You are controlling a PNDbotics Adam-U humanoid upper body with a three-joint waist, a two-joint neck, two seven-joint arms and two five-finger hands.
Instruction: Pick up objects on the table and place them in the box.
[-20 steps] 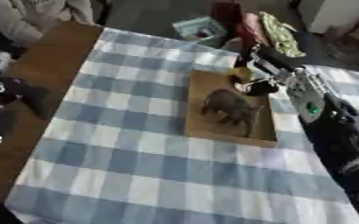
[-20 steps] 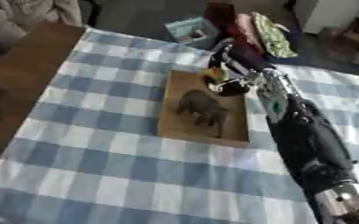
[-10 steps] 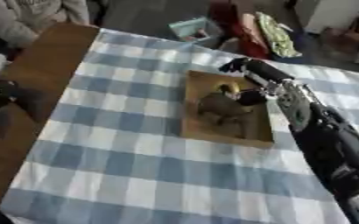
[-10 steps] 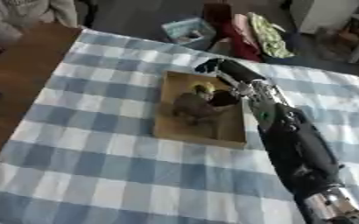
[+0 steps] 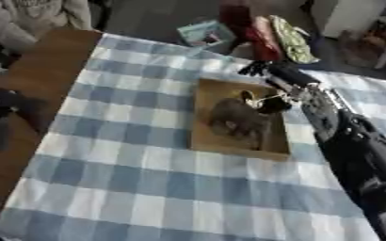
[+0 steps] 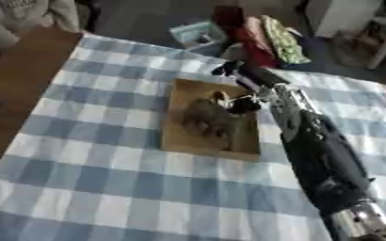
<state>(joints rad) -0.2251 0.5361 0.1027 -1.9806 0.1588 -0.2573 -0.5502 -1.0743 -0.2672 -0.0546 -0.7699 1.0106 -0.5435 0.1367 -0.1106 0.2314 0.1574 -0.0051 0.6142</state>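
Reaching across the checked cloth on the worktop, I have my right hand hovering over the far right corner of the shallow brown box, and its fingers are too blurred for me to tell whether they are spread or curled, so I treat the hold as unknown. A small yellowish and dark thing sits just under my wrist, above the box's upper right part; I cannot tell if it hangs from the hand or already lies inside. The brown toy animal lies in the middle of the box, its long axis running roughly from the far left toward the near right, the bulkier end toward my wrist; which end is the head I cannot make out. My worry is the hand: it crosses the box's right rim, and any drag as I pull away could snag that rim and slide the whole box over the cloth, or nudge the animal against the wall. If the small thing is not yet released, lifting away may carry it back out. My left hand shows at the far left edge of the left eye view.
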